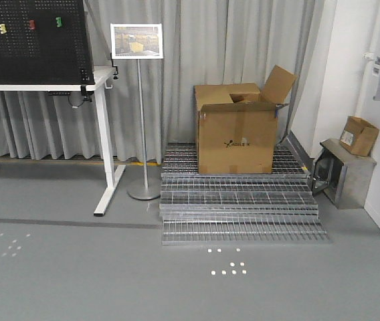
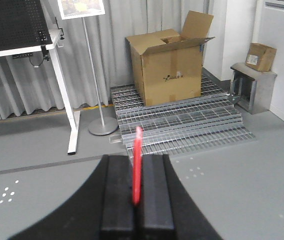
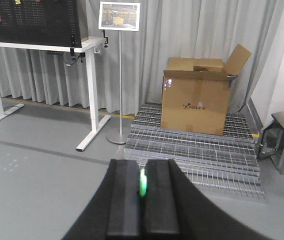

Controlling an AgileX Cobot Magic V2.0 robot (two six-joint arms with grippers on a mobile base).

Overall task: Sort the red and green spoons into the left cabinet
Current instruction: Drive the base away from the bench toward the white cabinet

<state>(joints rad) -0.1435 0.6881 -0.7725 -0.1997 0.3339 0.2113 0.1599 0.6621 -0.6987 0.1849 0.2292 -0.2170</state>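
Here, the left tool [image 2: 137, 160] sits at the bottom middle of the left wrist view. Its two black fingers [image 2: 118, 195] are pressed together on the red spoon [image 2: 137, 170]. The spoon stands almost straight up between them, and its thin top end pokes out above the finger ends. I cannot tell which end of the spoon that is.

The right tool [image 3: 142, 162] fills the bottom middle of the right wrist view. Its fingers are squeezed shut on the green spoon [image 3: 142, 182]. Only a short green bit shows in the crack between the fingers.

Both tools hang in the air above the grey floor [image 1: 76, 267], not touching it.

In the front view, a big brown cardboard box [image 1: 237, 130] stands right of the middle with its flaps open. It sits on grey metal grate steps [image 1: 237, 200]. Just left of the steps is a thin pole with a round foot and a picture sign [image 1: 136, 40] on top. In the upper left is a white counter [image 1: 100, 77] with a black peg board [image 1: 29, 33] standing on it. Small yellow, red and green bits hang on the board. Grey curtains [image 1: 176, 80] hang behind all of this. At the right, a small brown box [image 1: 358, 136] rests on a low metal cabinet [image 1: 344, 177] beside the wall.
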